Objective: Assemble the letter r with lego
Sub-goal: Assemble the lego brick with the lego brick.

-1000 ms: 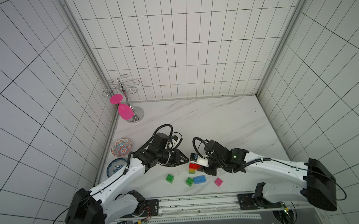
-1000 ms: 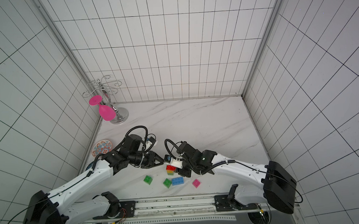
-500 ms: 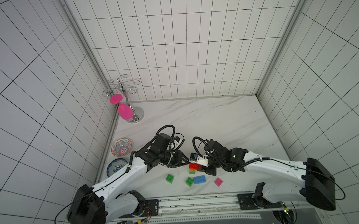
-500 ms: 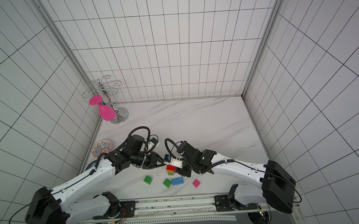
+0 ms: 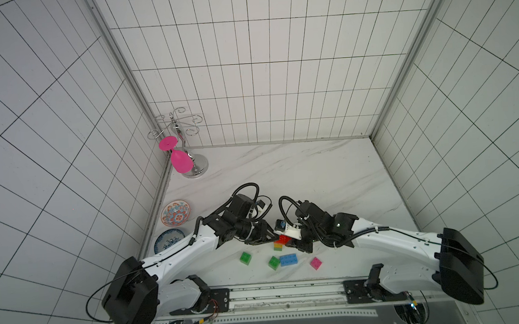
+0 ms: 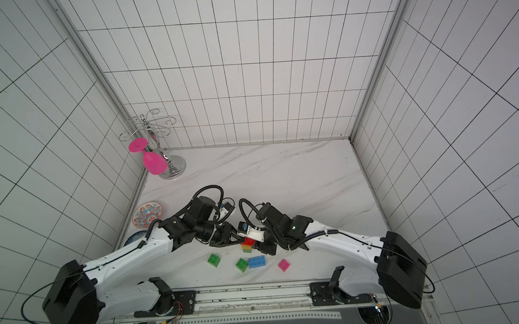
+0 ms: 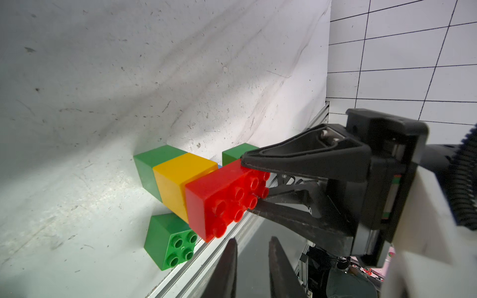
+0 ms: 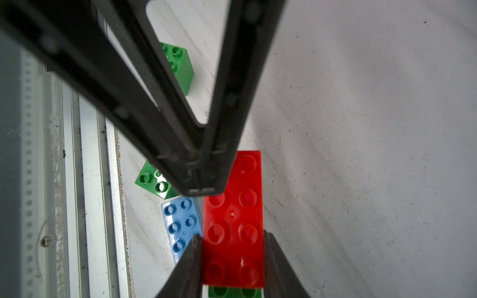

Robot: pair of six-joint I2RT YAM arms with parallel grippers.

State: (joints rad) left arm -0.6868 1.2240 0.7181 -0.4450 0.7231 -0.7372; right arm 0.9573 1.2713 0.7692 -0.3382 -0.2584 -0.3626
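Right wrist view: right gripper (image 8: 232, 241) pinches red brick (image 8: 233, 219) atop yellow cube (image 7: 180, 178); left gripper (image 8: 204, 191) jaws apart, touching the brick.

The right gripper (image 8: 232, 247) clamps the red brick (image 8: 233, 219) — a blue brick (image 8: 180, 222) just beside, 2 green cubes (image 8: 180, 67) beyond.

I see open marble surface (image 5: 299, 172) across mid-frame; lower centre is crowded: both end effectors meet over the red brick (image 5: 284, 239), with loose blue brick (image 5: 288, 260) just below.
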